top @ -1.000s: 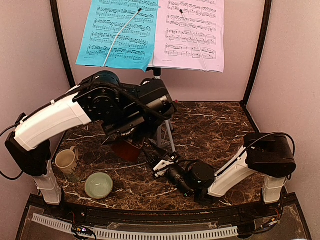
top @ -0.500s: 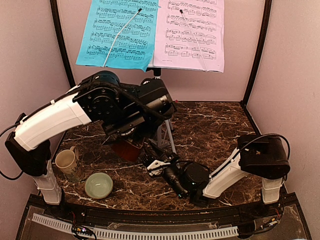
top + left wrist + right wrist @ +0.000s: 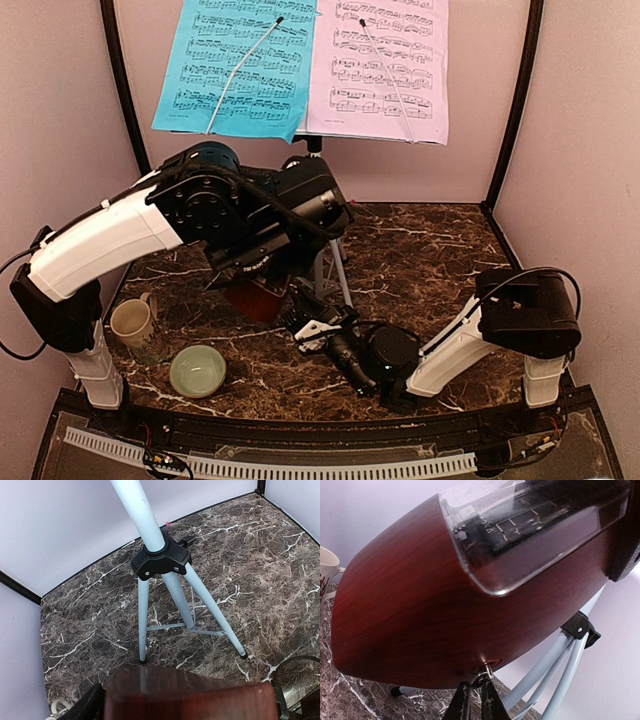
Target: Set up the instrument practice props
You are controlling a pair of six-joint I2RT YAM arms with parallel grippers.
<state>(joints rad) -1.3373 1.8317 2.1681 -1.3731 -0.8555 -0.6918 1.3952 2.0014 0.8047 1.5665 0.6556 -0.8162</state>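
The stand [image 3: 161, 562] is up on the table [image 3: 265, 585], with the blue page [image 3: 240, 65] and pink page [image 3: 385, 65] spread on top. My left gripper [image 3: 252, 285] clamps the metronome [image 3: 410, 605], dark red wood with a clear window, aloft just before the stand's legs. My right gripper [image 3: 476, 700] is part open at the small key [image 3: 486, 667] on its side. Winding it, I judge, calls for a careful wrist turn.

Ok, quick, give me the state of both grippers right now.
Left gripper: shut on the metronome.
Right gripper: part open, at the small metal key on the metronome's side.
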